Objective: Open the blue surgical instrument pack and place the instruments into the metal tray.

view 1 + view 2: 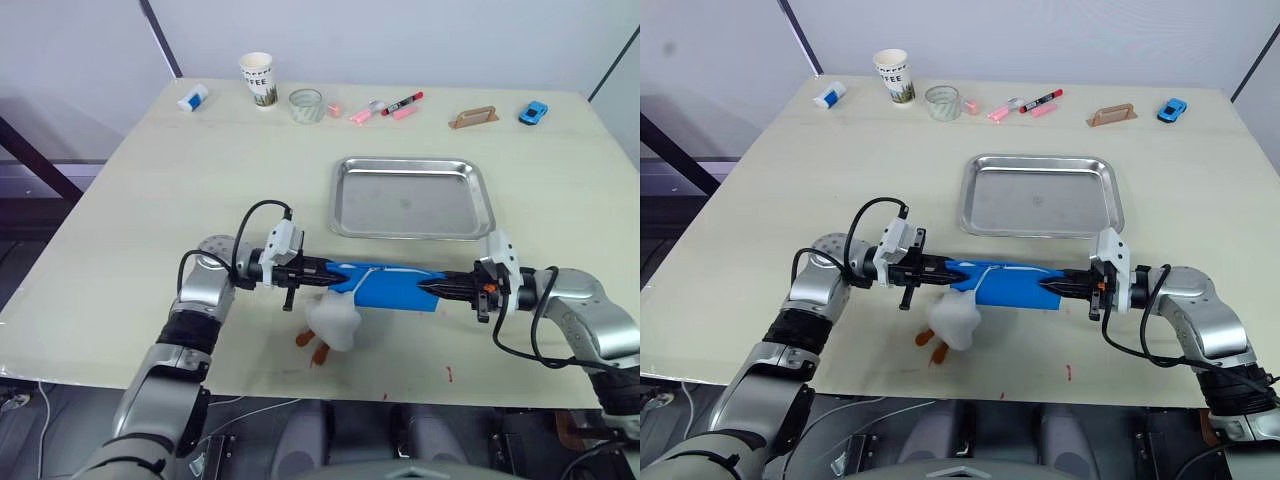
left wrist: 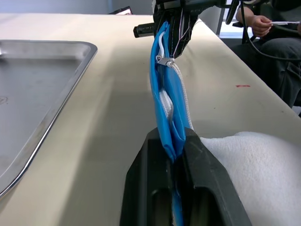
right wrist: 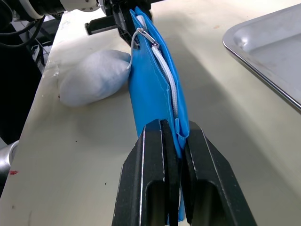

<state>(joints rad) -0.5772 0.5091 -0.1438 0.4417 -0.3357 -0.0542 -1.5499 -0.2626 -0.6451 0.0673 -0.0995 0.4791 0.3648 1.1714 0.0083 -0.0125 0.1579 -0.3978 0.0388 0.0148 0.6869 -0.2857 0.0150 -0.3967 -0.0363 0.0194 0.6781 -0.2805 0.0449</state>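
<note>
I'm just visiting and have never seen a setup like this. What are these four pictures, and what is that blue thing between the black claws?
It is a two-armed robot. The two wide pictures come from cameras on its head; the two close-ups come from cameras on its wrists. The left gripper and right gripper each pinch one end of the blue surgical instrument pack, holding it on edge between them. Its zipper looks partly open. Beyond it lies the metal tray, with nothing in it. A white plush toy sits beside the pack. A paper cup, a glass and markers stand along the table's far edge.
</note>
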